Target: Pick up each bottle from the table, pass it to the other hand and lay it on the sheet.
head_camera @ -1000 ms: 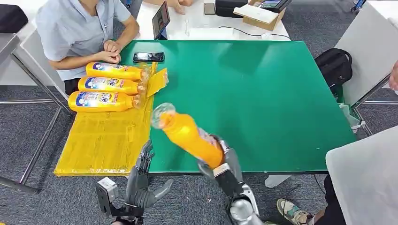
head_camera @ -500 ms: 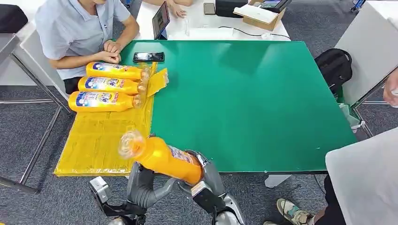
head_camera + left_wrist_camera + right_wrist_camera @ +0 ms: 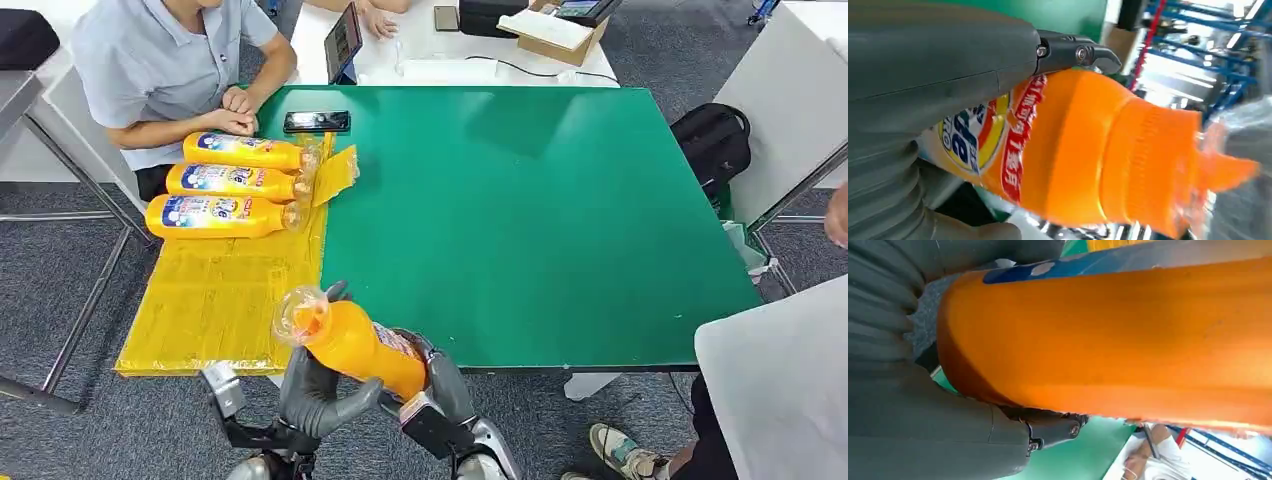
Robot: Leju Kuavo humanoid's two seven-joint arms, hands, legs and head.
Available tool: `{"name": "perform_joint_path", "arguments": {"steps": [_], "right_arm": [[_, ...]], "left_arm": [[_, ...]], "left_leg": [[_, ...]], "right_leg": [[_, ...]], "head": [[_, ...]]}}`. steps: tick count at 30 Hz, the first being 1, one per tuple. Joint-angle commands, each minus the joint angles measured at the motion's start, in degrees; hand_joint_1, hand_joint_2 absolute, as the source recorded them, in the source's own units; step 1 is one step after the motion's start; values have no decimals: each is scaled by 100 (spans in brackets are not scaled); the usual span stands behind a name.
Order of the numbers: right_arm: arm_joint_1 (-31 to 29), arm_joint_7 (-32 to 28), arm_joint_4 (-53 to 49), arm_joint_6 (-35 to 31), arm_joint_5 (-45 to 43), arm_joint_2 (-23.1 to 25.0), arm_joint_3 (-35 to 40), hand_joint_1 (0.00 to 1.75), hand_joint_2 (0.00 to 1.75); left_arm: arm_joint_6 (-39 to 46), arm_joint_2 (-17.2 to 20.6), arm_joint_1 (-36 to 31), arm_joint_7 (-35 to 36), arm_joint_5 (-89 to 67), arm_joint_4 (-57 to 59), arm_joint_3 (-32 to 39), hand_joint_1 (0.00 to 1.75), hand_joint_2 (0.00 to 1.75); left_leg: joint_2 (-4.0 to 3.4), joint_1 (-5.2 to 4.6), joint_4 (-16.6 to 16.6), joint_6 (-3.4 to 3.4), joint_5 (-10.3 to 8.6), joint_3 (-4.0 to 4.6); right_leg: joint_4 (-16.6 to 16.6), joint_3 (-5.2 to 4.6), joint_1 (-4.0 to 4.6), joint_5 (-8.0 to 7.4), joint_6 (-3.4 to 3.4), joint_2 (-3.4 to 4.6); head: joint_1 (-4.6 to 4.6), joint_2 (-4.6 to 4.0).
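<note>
Four orange bottles are showing in all. Three bottles (image 3: 225, 182) are lying side by side on the yellow sheet (image 3: 215, 300) at its far end, caps pointing toward the green table (image 3: 540, 210). The fourth bottle (image 3: 350, 340) is hanging in the air over the table's near edge, beside the sheet's near corner, tilted with its clear-wrapped cap toward the sheet. Both hands are at it: the right hand (image 3: 435, 385) is gripping the base end with fingers wrapped around the body, and the left hand (image 3: 318, 395) is open around the neck end from below, thumb and fingers spread on either side. One dark phone (image 3: 316, 122) is lying on the table's far edge. One person in a light shirt (image 3: 165, 60) is sitting at the far left corner, hands resting together by the sheet.
</note>
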State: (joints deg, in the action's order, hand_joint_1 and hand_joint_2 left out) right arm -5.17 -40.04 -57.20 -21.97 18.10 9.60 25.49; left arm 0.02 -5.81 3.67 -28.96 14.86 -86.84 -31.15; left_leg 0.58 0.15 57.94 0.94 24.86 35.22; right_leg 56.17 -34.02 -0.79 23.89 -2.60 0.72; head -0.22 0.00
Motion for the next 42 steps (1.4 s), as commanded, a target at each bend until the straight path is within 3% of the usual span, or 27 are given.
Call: {"name": "perform_joint_path", "arguments": {"steps": [1,11,12,13,14,15,16,17,20,22,25,26,35,40,42], "right_arm": [[-322,4,302,-306,109,-128,684,175,175],[-390,4,600,-313,163,32,1154,175,175],[-390,4,640,-288,145,33,1228,175,175],[-415,4,694,-224,103,28,1295,175,175],[-415,4,694,-224,103,28,1295,175,175],[-438,4,733,-179,74,26,1365,175,175],[-448,4,720,-150,34,8,1439,155,175],[-452,4,731,-138,19,6,1451,147,175],[-452,4,731,-138,19,6,1451,147,175],[-477,4,748,-96,-114,7,1503,3,175],[-515,4,804,-89,-236,24,1575,0,175],[-515,4,790,-98,-258,9,1608,0,0],[-489,4,594,-269,-484,-89,1724,0,0],[-297,4,212,-803,-569,-331,1844,0,0],[-243,4,131,-833,-723,-360,1805,0,0]], "left_arm": [[-118,23,-420,279,114,1077,-229,0,175],[-2,-123,-556,431,378,1379,-58,3,175],[2,-133,-552,429,433,1341,-26,106,175],[-12,-142,-542,412,503,1300,-2,155,175],[-12,-142,-542,412,503,1300,-2,155,175],[-50,-150,-533,400,590,1246,20,175,175],[-111,-151,-515,362,698,1190,51,175,175],[-121,-156,-513,357,717,1177,52,175,175],[-121,-156,-513,357,717,1177,52,175,175],[-192,-150,-470,315,874,1059,100,175,175],[-193,-147,-407,314,1060,914,206,175,175],[-174,-160,-394,340,1141,889,260,175,175],[-212,-156,-297,402,1635,756,568,175,175],[1809,16,-422,-175,-492,1170,951,175,175],[2234,116,-456,-391,-1099,1221,1205,164,175]], "left_leg": [[-1,1,-12,-5,4,-32],[-6,3,-8,-5,6,-30],[-5,2,-7,-4,3,-22],[-6,4,-6,-6,7,-33],[-5,2,-7,-5,5,-25],[-3,1,-5,-3,2,-15],[-5,3,-6,-6,8,-30],[-5,5,-3,-6,7,-24],[-3,4,-4,-6,7,-25],[1,2,-4,-4,3,-14],[-5,2,-2,-4,5,-15],[-9,4,-3,-7,11,-30],[3,6,0,-6,10,-30],[-1,4,-8,-7,10,-39],[4,4,-12,-6,4,-32]], "right_leg": [[-11,33,3,6,10,-9],[-7,30,5,6,10,-4],[-6,21,3,4,7,-3],[-8,33,7,7,11,-6],[-7,25,5,4,8,-4],[-4,14,2,3,6,-4],[-6,30,5,8,10,-6],[-5,25,7,6,10,-5],[-5,26,6,7,10,-7],[-4,15,4,5,7,-8],[-2,15,4,5,7,-2],[-3,29,7,10,12,-3],[-3,32,8,13,11,-17],[-8,41,7,13,14,-15],[-11,33,6,8,11,-15]], "head": [[0,0],[0,0],[0,0],[0,0],[2,0],[0,0],[0,0],[0,0],[0,0],[2,0],[0,0],[0,0],[0,0],[0,0],[2,0]]}}
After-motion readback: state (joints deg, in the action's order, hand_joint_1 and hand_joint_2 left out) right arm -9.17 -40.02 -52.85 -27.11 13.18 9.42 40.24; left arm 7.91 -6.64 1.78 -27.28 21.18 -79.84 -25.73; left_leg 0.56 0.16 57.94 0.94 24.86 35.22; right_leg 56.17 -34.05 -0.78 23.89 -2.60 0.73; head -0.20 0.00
